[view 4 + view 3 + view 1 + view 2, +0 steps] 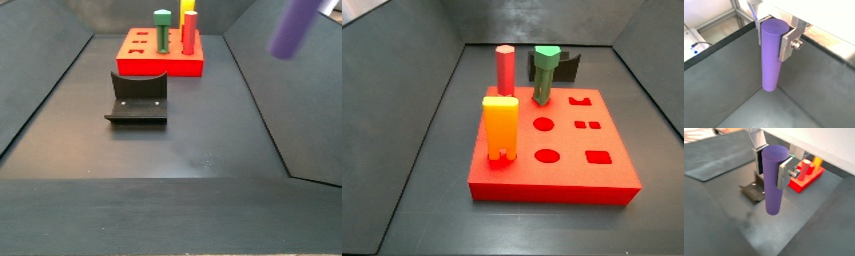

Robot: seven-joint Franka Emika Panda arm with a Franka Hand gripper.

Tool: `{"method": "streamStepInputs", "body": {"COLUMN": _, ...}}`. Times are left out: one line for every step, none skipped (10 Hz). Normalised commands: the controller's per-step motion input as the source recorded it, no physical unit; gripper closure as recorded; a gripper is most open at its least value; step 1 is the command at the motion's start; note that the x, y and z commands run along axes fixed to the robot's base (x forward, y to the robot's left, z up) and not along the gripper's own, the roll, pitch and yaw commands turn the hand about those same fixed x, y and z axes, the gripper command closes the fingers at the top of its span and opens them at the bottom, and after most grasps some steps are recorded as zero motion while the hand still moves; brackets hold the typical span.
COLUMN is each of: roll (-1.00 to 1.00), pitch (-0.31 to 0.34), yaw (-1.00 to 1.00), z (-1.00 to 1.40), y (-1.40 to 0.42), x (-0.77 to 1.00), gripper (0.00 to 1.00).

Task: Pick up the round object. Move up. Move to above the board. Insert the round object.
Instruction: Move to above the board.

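The round object is a tall purple cylinder peg [770, 60]. My gripper [774, 44] is shut on its upper part and holds it upright, clear of the dark floor, as both wrist views show [773, 185]. The silver fingers [785, 172] press on both sides of it. In a side view the peg [297, 25] hangs high at the right edge, away from the board [160, 64]; the gripper itself is out of that view. The board [556, 150] is a red square block with several open holes in its top. It also shows past the peg in a wrist view [808, 179].
On the board stand a red-pink hexagonal peg [505, 68], a green pentagonal-topped peg [544, 72] and a yellow-orange block peg [500, 128]. The dark fixture [138, 98] stands on the floor in front of the board. Dark walls enclose the floor.
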Motion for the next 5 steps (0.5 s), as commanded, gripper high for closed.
{"method": "streamStepInputs", "body": {"roll": 0.39, "pitch": 0.370, "yaw": -0.19, "z": 0.03, "y": -1.00, "x": 0.24, "gripper": 1.00}}
{"method": "streamStepInputs", "body": {"roll": 0.16, "pitch": 0.205, "yaw": -0.08, "z": 0.03, "y": -1.00, "x": 0.24, "gripper": 1.00}}
{"method": "streamStepInputs", "body": {"roll": 0.10, "pitch": 0.142, "yaw": -0.04, "z": 0.03, "y": -1.00, "x": 0.24, "gripper": 1.00}}
{"method": "streamStepInputs", "body": {"roll": 0.06, "pitch": 0.113, "yaw": -0.03, "z": 0.03, "y": -1.00, "x": 0.24, "gripper": 1.00}}
{"method": "streamStepInputs", "body": {"roll": 0.01, "pitch": 0.081, "yaw": -0.01, "z": 0.03, "y": -1.00, "x": 0.25, "gripper": 1.00}}
